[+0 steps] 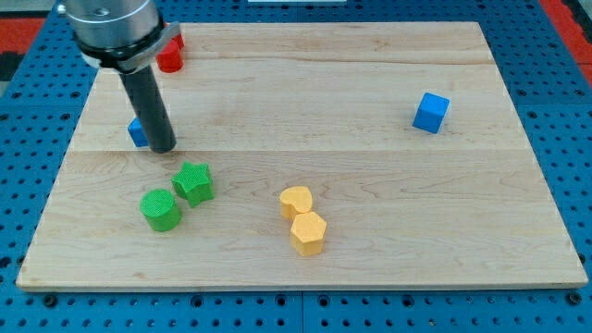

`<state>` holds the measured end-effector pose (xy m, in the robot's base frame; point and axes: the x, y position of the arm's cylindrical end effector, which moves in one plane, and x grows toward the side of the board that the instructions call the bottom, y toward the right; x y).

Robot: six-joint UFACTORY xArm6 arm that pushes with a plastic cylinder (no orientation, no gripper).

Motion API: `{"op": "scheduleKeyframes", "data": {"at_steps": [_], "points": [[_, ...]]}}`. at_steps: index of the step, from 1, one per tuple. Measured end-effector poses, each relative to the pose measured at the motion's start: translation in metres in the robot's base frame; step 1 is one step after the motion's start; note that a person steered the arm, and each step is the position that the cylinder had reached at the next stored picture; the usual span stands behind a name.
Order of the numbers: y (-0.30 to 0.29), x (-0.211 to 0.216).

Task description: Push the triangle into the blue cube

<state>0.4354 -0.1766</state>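
**Operator:** State the position of my tip (pixel 163 148) and the step in hand.

**Technician:** My tip rests on the wooden board (pixel 305 88) at the view's left, directly against a small blue block (pixel 137 132); that block is mostly hidden behind the rod, so its shape cannot be confirmed; it is judged to be the triangle named in the task. No gripper is fitted; there are no jaws to be apart or together, only the rod end.

**Operator:** Where is the target?

**Technician:** The blue cube (pixel 431 112) stands at the view's right, well apart from the tip and from the blue block; no contact between the two blocks yet; the step in hand is judged to be the opening approach, with the push proper not yet done.

**Operator:** What does the next move call for?

**Technician:** The tip sits on the right-hand side of the blue block, between it and the cube; a push from here would likely drive the block the wrong way; the tip should pass round to the block's left side, then sweep rightward and slightly toward the view's top.

**Operator:** Obstructions?

**Technician:** The red block (pixel 169 56) lies near the view's top left, partly hidden by the arm; the green star (pixel 193 182) and green cylinder (pixel 160 209) sit below the tip; the yellow heart (pixel 296 201) touches the yellow hexagon (pixel 308 232) lower centre; the straight path to the cube appears free of all of them.
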Motion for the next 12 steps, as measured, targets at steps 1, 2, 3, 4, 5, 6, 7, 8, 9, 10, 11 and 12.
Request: {"op": "scheduleKeyframes", "data": {"at_steps": [1,2,3,4,5,6,7,8,9,10,11,12], "points": [[-0.026,-0.004],[-0.064,-0.018],[-0.070,-0.037],[-0.005,-0.028],[0.039,-0.029],[0.019,-0.046],[0.016,-0.061],[0.068,-0.064],[0.101,-0.078],[0.160,-0.073],[0.192,-0.059],[0.223,-0.058]]}}
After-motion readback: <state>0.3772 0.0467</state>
